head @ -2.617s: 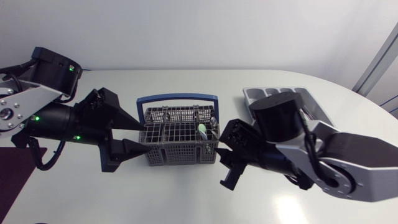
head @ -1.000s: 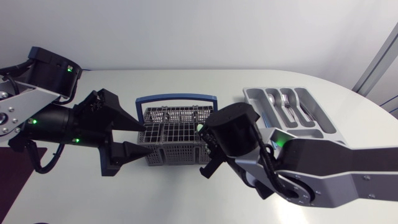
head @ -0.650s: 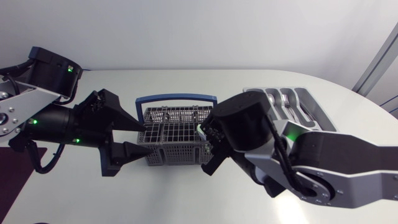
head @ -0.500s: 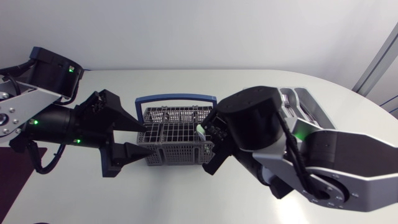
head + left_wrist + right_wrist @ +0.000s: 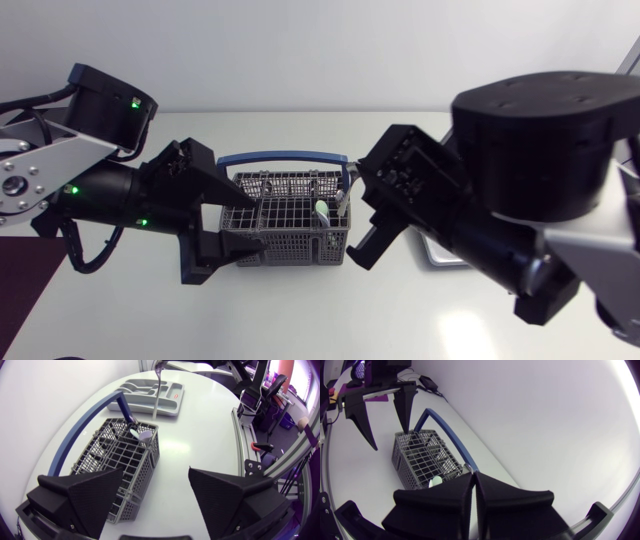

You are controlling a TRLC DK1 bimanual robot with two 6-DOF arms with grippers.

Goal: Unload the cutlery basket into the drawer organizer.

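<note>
A white tabletop (image 5: pixel 300 310) seen from above, with two robot arms coming in from its left and right sides. Near the middle stands a grey wire cutlery basket (image 5: pixel 290 232) with a blue handle (image 5: pixel 285 157) arched upright over its far side. A small pale green and white utensil (image 5: pixel 323 210) stands in a compartment at the basket's right end.

The left gripper (image 5: pixel 245 222) sits at the basket's left end with its two black wedge fingers spread wide apart. One finger points at the end wall and the other at the near left corner. Whether either finger touches the wire cannot be told.

The right arm is raised close to the overhead camera and hides much of the tabletop's right side. The right gripper (image 5: pixel 472 480) has its fingers pressed together. In the left wrist view a thin silver piece of cutlery (image 5: pixel 156 395) hangs straight down from it, clear of the basket and above its right end. Its head is at the top – fork or spoon cannot be made out.

The grey drawer organizer (image 5: pixel 172 400) lies flat beyond the basket, toward the tabletop's right edge, well apart from it, with long compartments side by side.
</note>
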